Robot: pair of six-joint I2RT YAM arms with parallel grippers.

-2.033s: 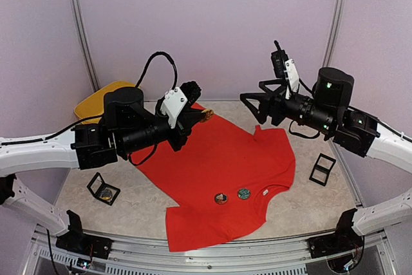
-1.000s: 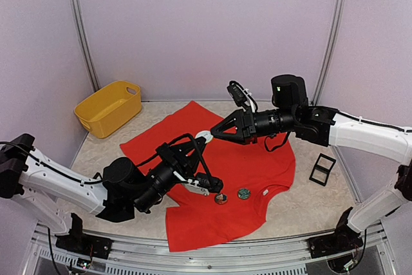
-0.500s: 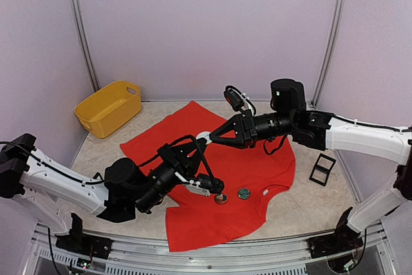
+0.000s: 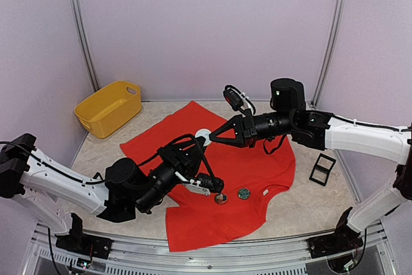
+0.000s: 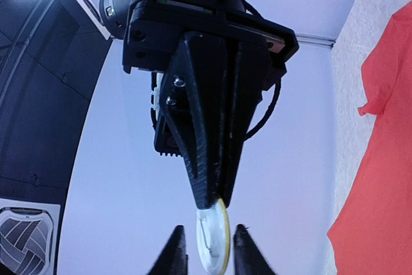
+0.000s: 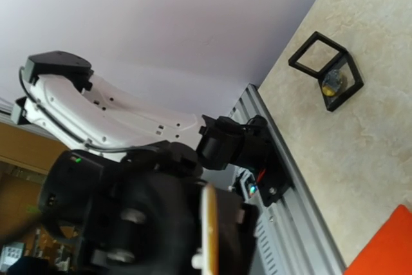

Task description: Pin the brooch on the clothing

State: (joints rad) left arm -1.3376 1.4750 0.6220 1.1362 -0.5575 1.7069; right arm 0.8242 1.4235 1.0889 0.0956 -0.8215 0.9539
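Aloft over the cloth, the round white disc brooch (image 5: 212,244) hangs in mid-air, pinched at its upper edge by the right gripper (image 5: 213,196), whose two black fingers are pressed together on it. The left gripper (image 4: 197,145) points up at it from below; its fingertips (image 5: 175,251) flank the lower half of the disc with the jaws slightly parted, a sliver of gap showing on one side, so it has no clamp on the disc. Below both arms, the bright red short-sleeved T-shirt (image 4: 257,159) lies spread flat on the beige table (image 4: 302,204). Two small round badges (image 4: 221,198) (image 4: 243,192) rest on it near the collar. A black square frame stand (image 4: 322,169) sits just off the shirt's right side, and a yellow plastic basket (image 4: 108,107) sits at the far left corner, apart from the shirt.
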